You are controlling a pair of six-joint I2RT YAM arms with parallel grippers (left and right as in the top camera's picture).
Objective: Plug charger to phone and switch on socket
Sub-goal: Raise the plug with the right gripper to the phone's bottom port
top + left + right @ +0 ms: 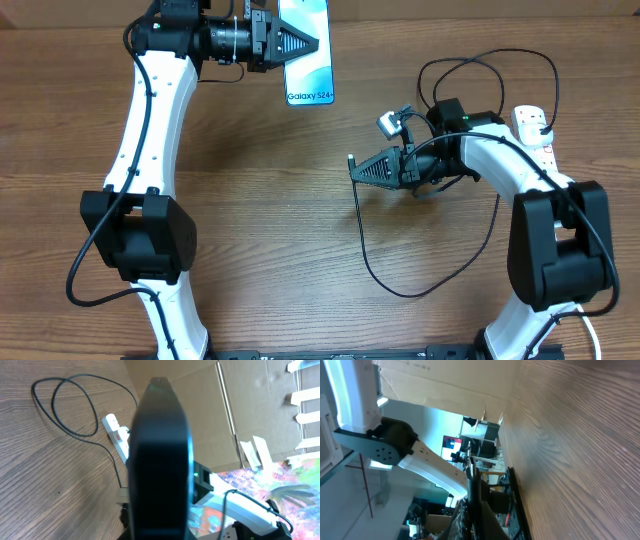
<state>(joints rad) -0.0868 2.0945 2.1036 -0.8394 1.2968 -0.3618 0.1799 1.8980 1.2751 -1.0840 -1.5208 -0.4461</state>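
My left gripper (305,45) is shut on the phone (310,75) and holds it at the far edge of the table, lit blue-teal screen up, with the "Galaxy S24" text at the near end. In the left wrist view the phone's dark back (160,460) fills the centre and hides the fingers. My right gripper (358,168) is shut on the charger's connector tip (352,160), near the middle of the table and apart from the phone. The black cable (362,250) loops down and back to the right. The white socket (533,122) lies far right, partly under my right arm, and shows in the left wrist view (116,435).
The charger cable makes loose loops (490,70) on the table near the socket. A cardboard wall (240,400) stands along the table's far edge. The right wrist view shows the wooden table top (580,450) and my left arm (395,445).
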